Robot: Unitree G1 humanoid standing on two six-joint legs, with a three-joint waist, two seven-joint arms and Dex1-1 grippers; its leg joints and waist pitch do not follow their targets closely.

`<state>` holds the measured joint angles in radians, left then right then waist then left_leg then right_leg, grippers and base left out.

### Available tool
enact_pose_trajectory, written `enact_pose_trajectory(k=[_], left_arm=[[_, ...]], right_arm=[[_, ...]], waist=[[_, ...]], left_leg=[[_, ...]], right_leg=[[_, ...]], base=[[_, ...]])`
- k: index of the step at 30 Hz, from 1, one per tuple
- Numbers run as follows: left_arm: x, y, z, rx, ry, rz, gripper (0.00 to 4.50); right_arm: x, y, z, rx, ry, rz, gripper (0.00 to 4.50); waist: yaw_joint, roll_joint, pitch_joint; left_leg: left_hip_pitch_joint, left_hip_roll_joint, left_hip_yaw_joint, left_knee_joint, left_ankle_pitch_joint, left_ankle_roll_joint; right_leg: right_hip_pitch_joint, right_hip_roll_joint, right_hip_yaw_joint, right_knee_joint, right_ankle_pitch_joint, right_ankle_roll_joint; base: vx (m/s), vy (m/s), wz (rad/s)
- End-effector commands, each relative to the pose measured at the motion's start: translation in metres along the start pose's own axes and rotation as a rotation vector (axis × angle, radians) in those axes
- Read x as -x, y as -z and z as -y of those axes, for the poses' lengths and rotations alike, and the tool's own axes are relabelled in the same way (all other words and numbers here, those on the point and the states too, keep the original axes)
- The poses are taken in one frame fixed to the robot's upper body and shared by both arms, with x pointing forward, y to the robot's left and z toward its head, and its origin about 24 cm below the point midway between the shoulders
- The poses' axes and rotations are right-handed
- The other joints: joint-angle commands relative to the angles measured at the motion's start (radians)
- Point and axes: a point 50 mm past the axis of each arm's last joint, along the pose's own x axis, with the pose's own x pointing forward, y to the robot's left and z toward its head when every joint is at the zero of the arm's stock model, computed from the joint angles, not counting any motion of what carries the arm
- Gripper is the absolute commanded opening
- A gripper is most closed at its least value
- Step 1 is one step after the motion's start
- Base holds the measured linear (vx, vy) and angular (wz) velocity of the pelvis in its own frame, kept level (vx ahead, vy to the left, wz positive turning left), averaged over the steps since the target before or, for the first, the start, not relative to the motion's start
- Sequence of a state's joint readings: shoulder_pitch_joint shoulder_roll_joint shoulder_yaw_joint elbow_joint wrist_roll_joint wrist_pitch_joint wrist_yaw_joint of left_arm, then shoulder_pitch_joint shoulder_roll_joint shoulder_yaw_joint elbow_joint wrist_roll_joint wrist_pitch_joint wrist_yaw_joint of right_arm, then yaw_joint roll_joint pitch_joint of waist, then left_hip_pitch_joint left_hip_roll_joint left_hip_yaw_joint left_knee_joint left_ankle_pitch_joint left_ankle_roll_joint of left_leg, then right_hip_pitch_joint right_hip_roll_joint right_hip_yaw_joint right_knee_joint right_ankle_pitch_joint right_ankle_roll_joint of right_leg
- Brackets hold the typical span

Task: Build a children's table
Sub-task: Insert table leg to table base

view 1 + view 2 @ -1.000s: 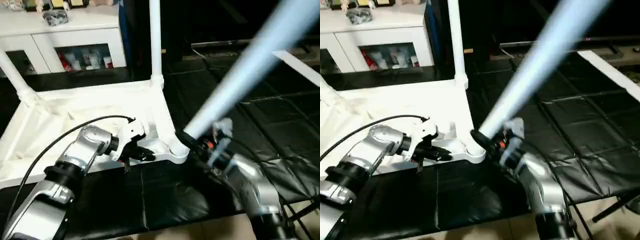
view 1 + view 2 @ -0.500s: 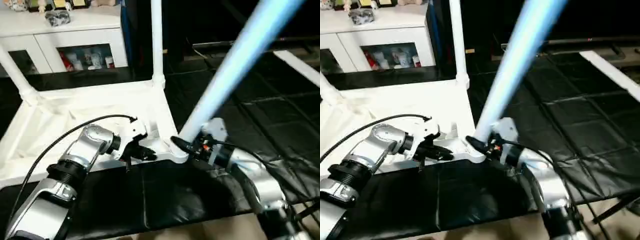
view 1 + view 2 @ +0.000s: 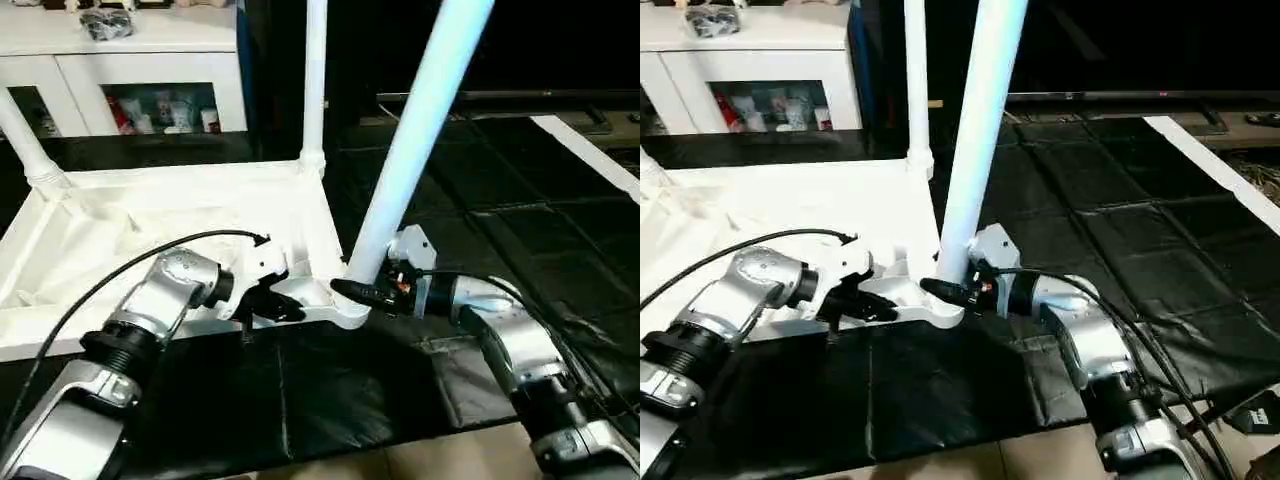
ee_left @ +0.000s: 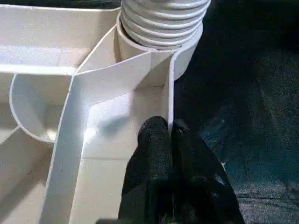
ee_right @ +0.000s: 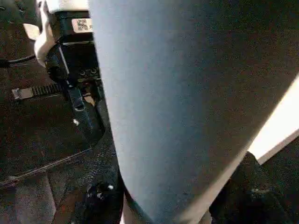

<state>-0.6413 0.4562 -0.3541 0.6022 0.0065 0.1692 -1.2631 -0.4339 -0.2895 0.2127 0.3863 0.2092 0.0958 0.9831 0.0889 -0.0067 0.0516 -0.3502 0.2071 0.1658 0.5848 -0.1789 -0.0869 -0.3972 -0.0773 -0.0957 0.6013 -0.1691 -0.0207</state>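
Note:
The children's table top lies upside down on a black mat, with one white leg standing in its far right corner and another in its far left corner. A third leg rises steeply from the near right corner socket, and its ribbed end sits in that socket. My right gripper is shut on this leg just above the socket. My left gripper is shut on the thin rim of the top, beside the same corner.
A white glass-door cabinet stands at the back left. The black mat covers the work surface out to the right, where a white strip runs along it. A black cable loops over my left forearm.
The leg in my right gripper has swung from a strong lean to the right to nearly upright over the near right socket. My left gripper has stayed on the rim.

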Motion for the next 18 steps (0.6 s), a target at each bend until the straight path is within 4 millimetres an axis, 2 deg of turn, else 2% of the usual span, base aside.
enact_pose_trajectory(k=[1,7,10,14,18], left_arm=[[0.015,-0.007,-0.011,-0.047,-0.083,-0.048,0.00],[0.009,-0.013,-0.002,-0.127,0.072,-0.040,0.00],[0.009,-0.014,0.001,-0.128,0.124,-0.036,0.00],[0.011,-0.012,-0.003,-0.133,0.104,-0.072,0.00],[0.012,-0.011,-0.009,-0.120,0.063,-0.088,0.00]], right_arm=[[-0.004,0.039,-0.023,-0.121,-0.133,-0.134,1.91],[-0.006,0.033,-0.032,-0.149,-0.268,-0.077,1.91],[-0.006,0.034,-0.036,-0.152,-0.318,-0.083,1.91],[-0.008,0.035,-0.039,-0.139,-0.353,-0.096,1.91],[-0.009,0.035,-0.039,-0.130,-0.364,-0.107,1.91]], waist=[[0.002,0.012,-0.058],[0.008,0.012,-0.061],[0.012,0.014,-0.063],[0.014,0.018,-0.064],[0.018,0.015,-0.061]], left_leg=[[0.004,0.022,-0.007,-0.077,-0.316,0.010],[0.003,0.025,-0.005,-0.078,-0.289,0.021],[0.002,0.028,-0.004,-0.080,-0.275,0.019],[0.005,0.028,-0.003,-0.079,-0.272,0.013],[0.006,0.023,-0.001,-0.077,-0.281,0.012]], right_leg=[[0.043,-0.071,0.052,-0.095,-0.425,-0.134],[0.048,-0.070,0.053,-0.089,-0.380,-0.152],[0.050,-0.069,0.053,-0.079,-0.312,-0.182],[0.051,-0.070,0.055,-0.075,-0.281,-0.199],[0.050,-0.071,0.054,-0.085,-0.347,-0.178]], base=[[0.000,0.000,0.00],[0.000,0.000,0.00],[0.000,0.000,0.00],[0.000,0.000,0.00],[0.000,0.000,0.00]])
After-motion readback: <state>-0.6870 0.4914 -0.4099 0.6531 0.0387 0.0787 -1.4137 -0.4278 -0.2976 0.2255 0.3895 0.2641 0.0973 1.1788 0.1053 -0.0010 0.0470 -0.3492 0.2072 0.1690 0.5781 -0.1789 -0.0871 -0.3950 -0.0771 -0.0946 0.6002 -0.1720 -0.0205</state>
